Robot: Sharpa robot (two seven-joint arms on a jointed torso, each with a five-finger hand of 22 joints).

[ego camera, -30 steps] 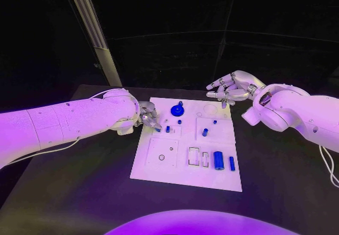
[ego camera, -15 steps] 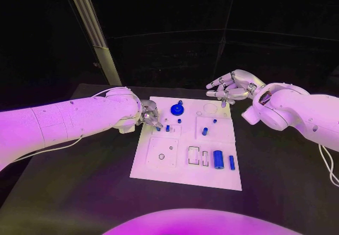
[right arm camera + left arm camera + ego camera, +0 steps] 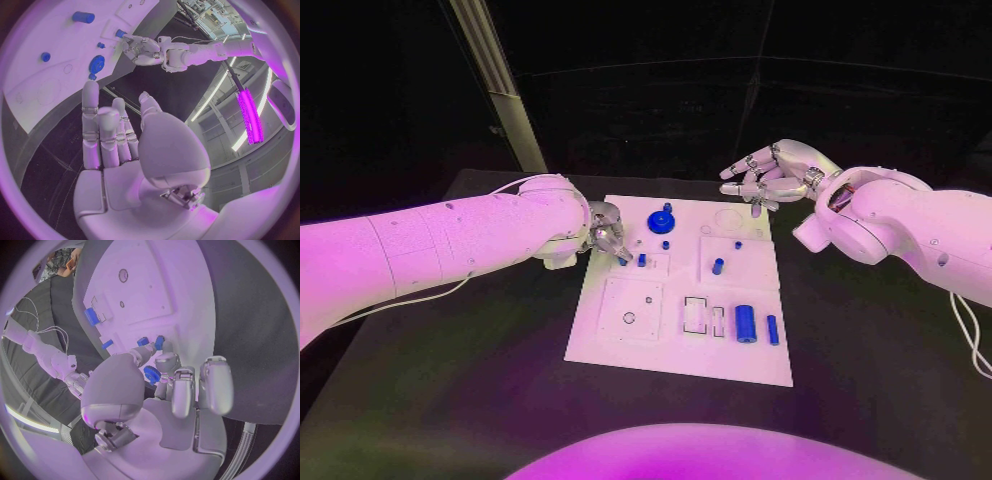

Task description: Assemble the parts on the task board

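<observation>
White task board point(image 3: 635, 340) sits mid-table. My left hand point(image 3: 603, 236) is at its far-left edge; I can't tell its grasp from the head view, but the left wrist view shows fingers point(image 3: 177, 390) curled onto a small blue part point(image 3: 151, 374). My right hand point(image 3: 766, 178) hovers past the board's far-right corner, fingers loosely apart, empty in the right wrist view. Blue cylinder point(image 3: 746, 326) lies near-right; blue gear point(image 3: 661, 224) far.

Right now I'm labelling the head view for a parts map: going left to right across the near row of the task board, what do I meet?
Small round hole → rectangular slot → narrower slot → thick blue cylinder → slim blue pin, all on the task board.
</observation>
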